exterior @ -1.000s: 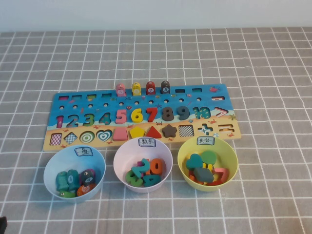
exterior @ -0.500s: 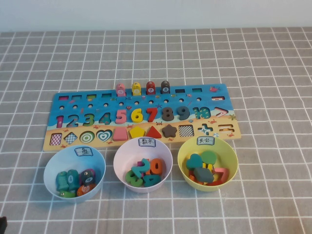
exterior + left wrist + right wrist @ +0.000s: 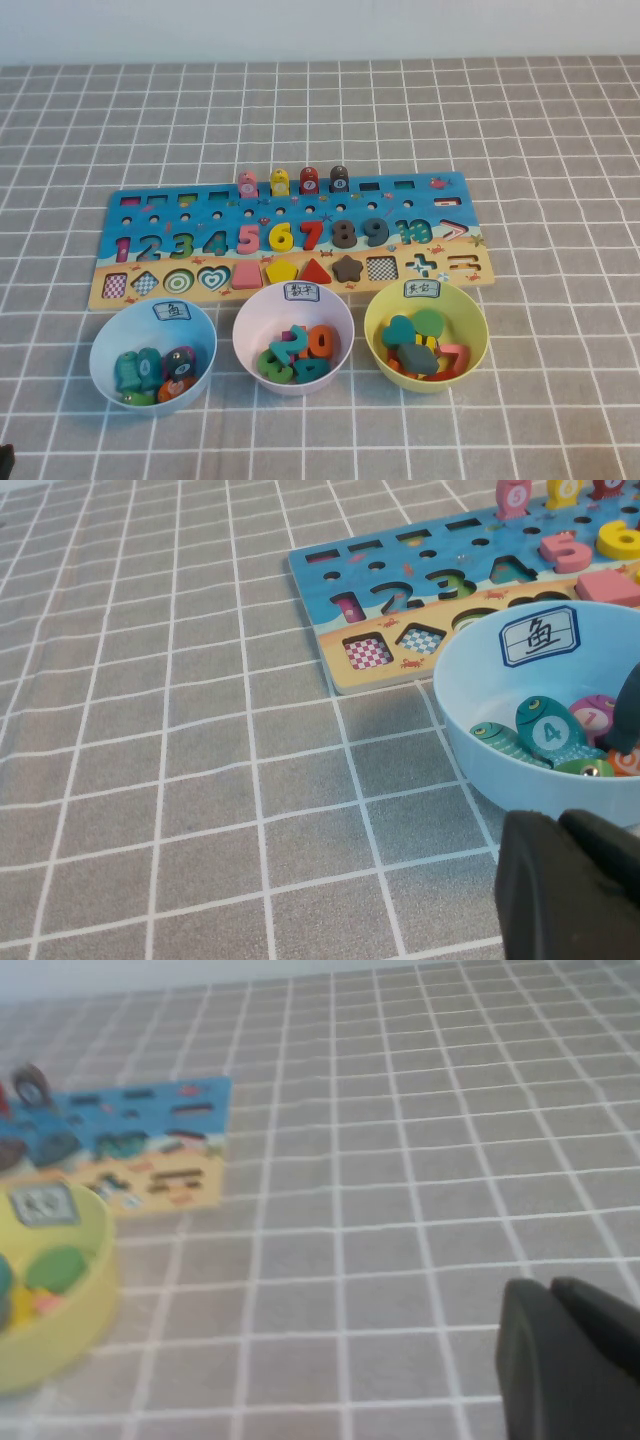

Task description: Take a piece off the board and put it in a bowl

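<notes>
While both arms are waiting at the near edge of the table, nothing on the puzzle set is being handled.
Piece: the dark grey "9" [image 3: 375, 232] is sitting in its slot on the board [image 3: 150, 205], between the dark brown "8" [image 3: 344, 235] and the "10" [image 3: 412, 231].
Bowl: the pale pink bowl [image 3: 248, 312] is standing just in front of the board, holding several numerals, between the light blue bowl [image 3: 103, 345] and the yellow-green bowl [image 3: 379, 315].
High view only: the "9" and the pink bowl are showing here, while neither gripper is appearing.
Left wrist view only: the left gripper [image 3: 572, 830] is hanging just beside the blue bowl, fingers pressed together and holding nothing; fish pieces [image 3: 548, 732] are lying inside that bowl.
Right wrist view only: the right gripper [image 3: 555, 1290] is hovering over bare checked cloth [image 3: 400, 1210], well apart from the yellow-green bowl, fully closed and empty.
Change since the earlier frames: nothing is moving; every piece and bowl is staying where it was.
</notes>
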